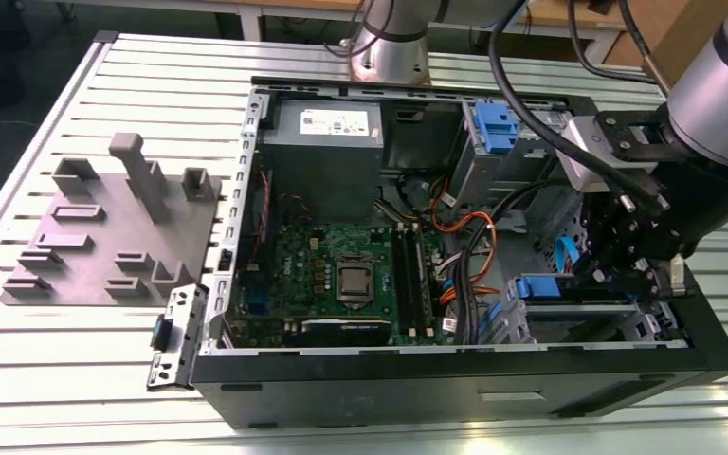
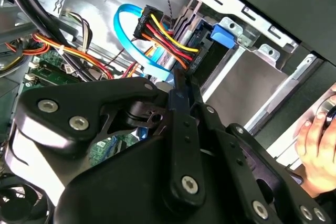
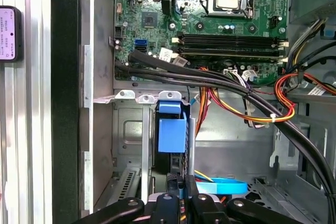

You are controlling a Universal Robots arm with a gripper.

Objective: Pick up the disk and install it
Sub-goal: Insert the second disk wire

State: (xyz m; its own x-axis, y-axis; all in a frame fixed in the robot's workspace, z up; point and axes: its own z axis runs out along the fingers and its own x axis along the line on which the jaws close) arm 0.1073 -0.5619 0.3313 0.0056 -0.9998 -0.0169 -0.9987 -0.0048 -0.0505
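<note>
The disk (image 3: 172,129), a flat drive edged by a blue plastic carrier frame, stands on edge in a slot of the bare metal drive cage (image 3: 128,135) inside the open black computer case (image 1: 465,384); in the exterior view its blue end (image 1: 544,286) shows near the case's front corner. The black gripper (image 3: 179,183) sits right at the disk's near end, its jaws drawn close together in both wrist views (image 2: 180,85); whether they pinch the carrier's edge I cannot tell. A light-blue flat cable (image 3: 223,186) lies just beside the jaws, and a bundle of red, yellow and orange wires (image 2: 165,35) crosses above the cage. Beyond lies the green motherboard (image 1: 338,275), then the grey boxy power supply (image 1: 326,133). The case rests on a slatted metal tabletop (image 1: 86,370) beside a grey fixture plate (image 1: 99,237). A person's hand (image 2: 315,150) rests outside the case wall
</note>
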